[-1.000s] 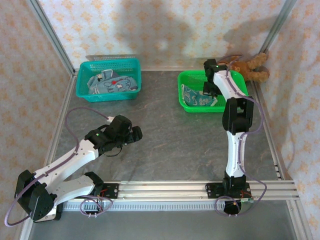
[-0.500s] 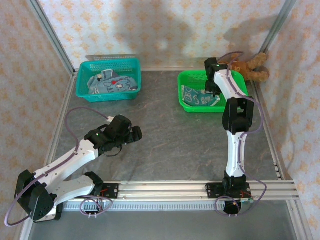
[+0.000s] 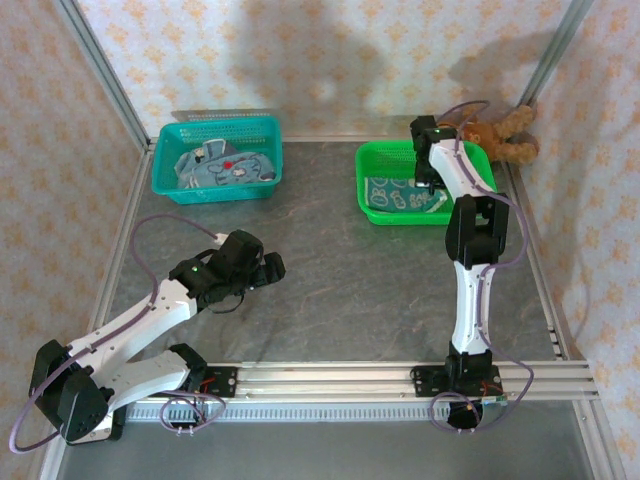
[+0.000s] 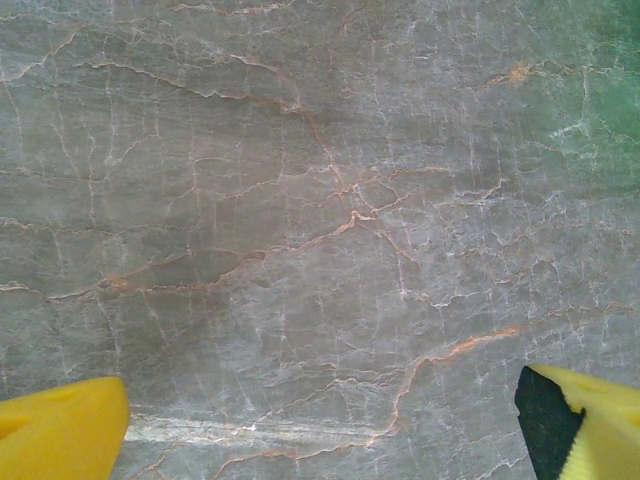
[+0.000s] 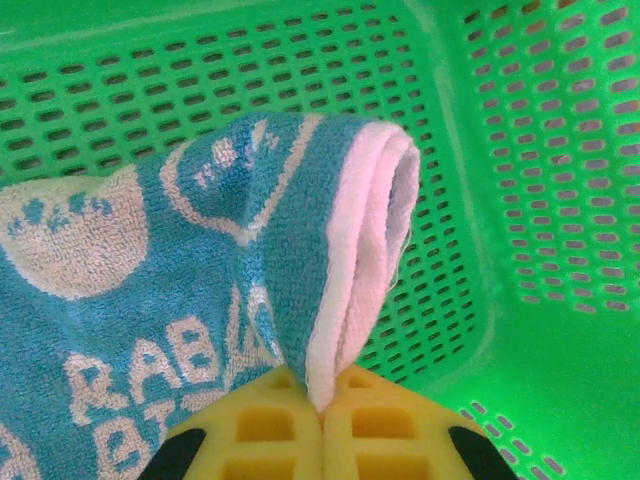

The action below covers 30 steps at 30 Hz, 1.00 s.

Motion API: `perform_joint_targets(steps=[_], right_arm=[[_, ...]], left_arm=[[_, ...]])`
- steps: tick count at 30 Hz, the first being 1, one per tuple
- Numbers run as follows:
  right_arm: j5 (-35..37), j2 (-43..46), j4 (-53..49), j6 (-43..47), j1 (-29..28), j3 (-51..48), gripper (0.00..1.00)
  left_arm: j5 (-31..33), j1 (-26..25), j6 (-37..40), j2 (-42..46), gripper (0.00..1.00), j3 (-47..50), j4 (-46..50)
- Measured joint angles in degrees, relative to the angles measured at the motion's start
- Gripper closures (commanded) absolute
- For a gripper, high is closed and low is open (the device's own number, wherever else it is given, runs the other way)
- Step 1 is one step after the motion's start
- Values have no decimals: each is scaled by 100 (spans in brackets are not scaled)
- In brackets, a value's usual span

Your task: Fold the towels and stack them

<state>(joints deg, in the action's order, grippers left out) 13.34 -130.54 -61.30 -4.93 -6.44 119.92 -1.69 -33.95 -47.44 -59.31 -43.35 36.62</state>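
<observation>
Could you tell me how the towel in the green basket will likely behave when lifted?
Probably floppy: the towel drapes and folds where the shut jaws pinch its hem. Likely light, held by that small pinch. Its terry loops might snag the green basket mesh.

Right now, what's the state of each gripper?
Left gripper: open, holding nothing, above the table.
Right gripper: shut on a fold of the blue towel, over the green basket.

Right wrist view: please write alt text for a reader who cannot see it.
The right gripper is shut on the white-edged hem of a blue towel with cream prints, inside a green mesh basket. The pinched hem loops up above the jaws.
</observation>
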Motion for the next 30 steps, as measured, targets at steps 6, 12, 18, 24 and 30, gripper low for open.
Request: perform_joint_targets(steps=[6, 12, 18, 24, 30], right_arm=[[26, 11, 0, 11, 66, 0, 100], [17, 17, 0, 13, 76, 0, 77], [-17, 63, 0, 13, 76, 0, 48], [-205, 472, 28, -57, 76, -72, 43], [-778, 1690, 435, -195, 70, -1040, 36]], left_arm=[[0, 0, 0, 0, 0, 0, 0], [-61, 0, 0, 0, 0, 0, -2], [-68, 0, 22, -24, 0, 0, 0], [-66, 162, 245, -297, 0, -295, 50], [92, 680, 654, -841, 0, -1185, 249]])
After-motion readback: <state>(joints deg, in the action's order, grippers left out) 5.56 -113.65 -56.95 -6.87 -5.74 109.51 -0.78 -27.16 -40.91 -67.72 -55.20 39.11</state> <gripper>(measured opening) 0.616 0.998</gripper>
